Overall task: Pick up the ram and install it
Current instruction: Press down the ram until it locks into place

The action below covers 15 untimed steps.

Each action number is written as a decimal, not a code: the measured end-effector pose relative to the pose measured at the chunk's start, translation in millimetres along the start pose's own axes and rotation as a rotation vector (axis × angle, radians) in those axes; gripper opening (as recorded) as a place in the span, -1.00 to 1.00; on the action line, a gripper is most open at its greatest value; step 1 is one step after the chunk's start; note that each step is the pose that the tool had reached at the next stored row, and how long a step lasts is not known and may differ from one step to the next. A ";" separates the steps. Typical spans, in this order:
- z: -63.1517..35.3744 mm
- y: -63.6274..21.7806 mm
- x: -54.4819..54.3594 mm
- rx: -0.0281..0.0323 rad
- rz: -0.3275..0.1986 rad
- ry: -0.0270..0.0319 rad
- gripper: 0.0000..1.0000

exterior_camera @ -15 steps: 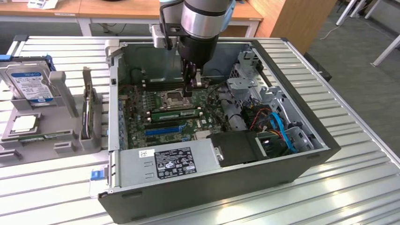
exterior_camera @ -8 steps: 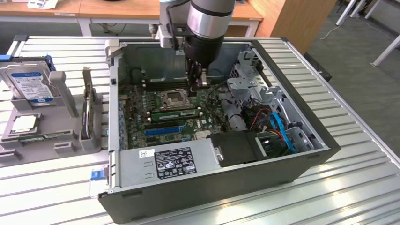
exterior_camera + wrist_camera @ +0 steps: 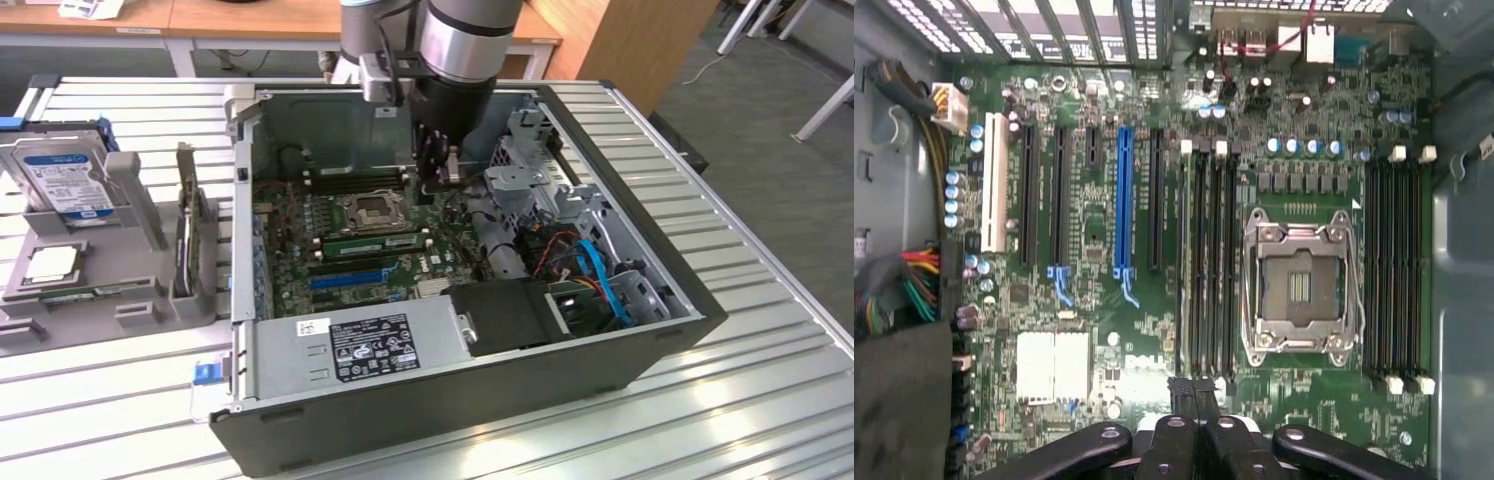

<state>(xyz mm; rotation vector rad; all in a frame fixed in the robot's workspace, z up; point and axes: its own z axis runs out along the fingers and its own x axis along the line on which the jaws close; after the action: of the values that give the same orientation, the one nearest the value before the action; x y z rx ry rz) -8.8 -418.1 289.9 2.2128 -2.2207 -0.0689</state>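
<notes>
Black metal end effector (image 3: 1197, 400) pinched shut, green ram (image 3: 191, 237) racked apart

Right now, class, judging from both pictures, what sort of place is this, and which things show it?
Probably a robotics lab or test bench for computer assembly: an open computer case lies on a slatted metal table, a hard drive stands in a grey fixture, and wooden desks stand behind.

Lab workbench – slatted metal table (image 3: 747, 300), open PC case (image 3: 641, 340), wooden desks (image 3: 200, 20).
</notes>
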 end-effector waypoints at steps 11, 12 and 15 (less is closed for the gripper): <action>-0.2 -9.5 -0.1 0.0000 0.000 0.0000 -0.80; -0.2 -9.5 -0.1 0.0000 0.000 0.0000 -0.80; 2.6 -9.6 0.0 0.0000 0.000 -0.0001 -0.80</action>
<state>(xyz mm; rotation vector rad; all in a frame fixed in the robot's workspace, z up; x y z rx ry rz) 0.7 -418.0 287.0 2.2127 -2.2209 -0.0690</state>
